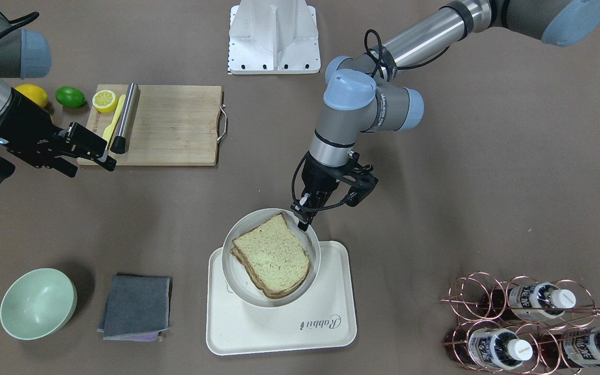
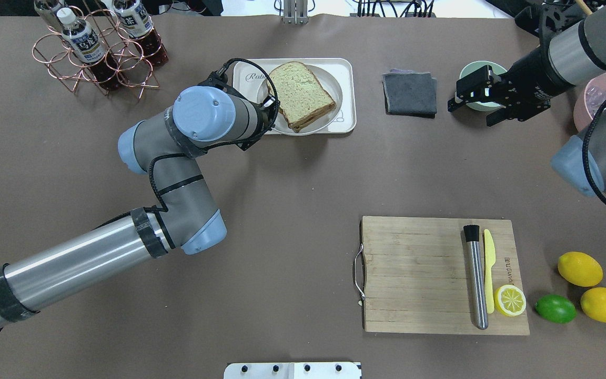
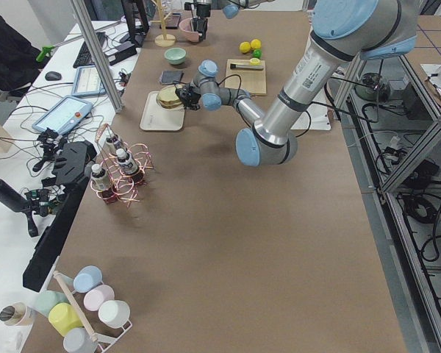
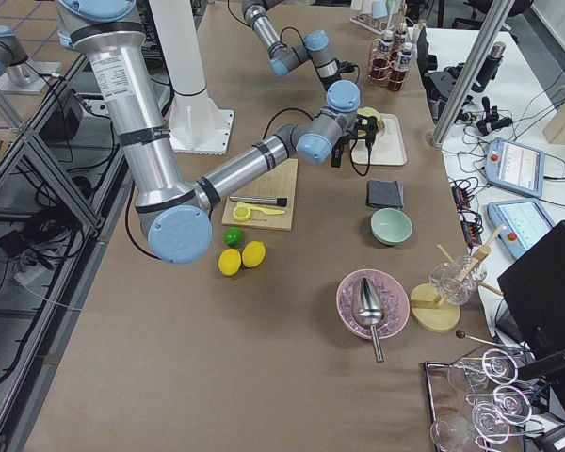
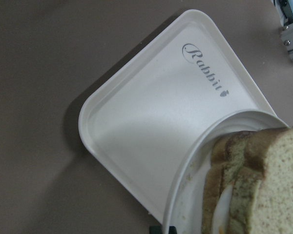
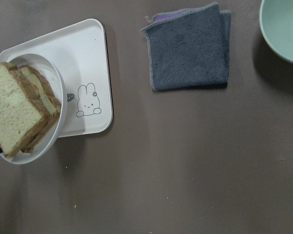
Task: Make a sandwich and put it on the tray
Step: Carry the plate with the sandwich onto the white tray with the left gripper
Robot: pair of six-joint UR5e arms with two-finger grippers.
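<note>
The sandwich (image 1: 273, 255) lies in a round pale plate (image 1: 238, 284): two speckled toast slices with dark crusts, stacked, with a sliver of white egg (image 5: 225, 202) showing between them in the left wrist view. The left claw (image 1: 303, 223) is closed on the plate's rim at the side nearest the robot, pinching it. The plate sits over the cream tray (image 1: 279, 333) and overhangs the tray's robot-side edge; whether it rests there or hangs just above cannot be told. The tray bears the script word "Rabbit" (image 5: 205, 73) and a small line-drawn rabbit (image 6: 87, 101). The right claw (image 1: 91, 165) hovers well apart, beside the wooden cutting board (image 1: 175, 125), its fingers spread and gripping nothing. The board carries a metal cylinder (image 1: 125, 117), a yellow knife (image 1: 112, 122) and a lemon half (image 1: 104, 100); print along its edge is too small to read. On the brown surface (image 1: 435, 208) stand a pale green bowl (image 1: 19, 312), a folded grey cloth (image 1: 136, 307) and a copper wire rack (image 1: 479, 284) holding labelled bottles (image 1: 537, 298), their writing illegible. In the right side view, a pink bowl (image 4: 350, 287) holds a metal scoop (image 4: 369, 306).
</note>
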